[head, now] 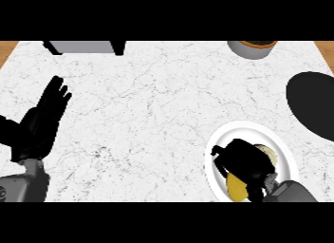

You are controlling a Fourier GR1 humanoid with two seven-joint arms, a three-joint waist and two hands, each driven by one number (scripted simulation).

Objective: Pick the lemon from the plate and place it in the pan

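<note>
A white plate (222, 142) lies on the counter at the lower right. My right hand (243, 161) sits over it with its fingers curled down round the lemon (236, 187). Only a yellow part of the lemon shows below the palm, and a paler bit shows by the fingers. The lemon still rests on the plate. The black pan (317, 104) lies at the right edge, up and to the right of the plate, cut off by the view. My left hand (40, 123) rests open at the left, fingers pointing up, away from everything.
A grey box (86, 46) stands at the counter's far edge on the left. A round grey pot (252, 48) stands at the far edge on the right. Wooden floor shows past both far corners of the white marble counter (149, 104).
</note>
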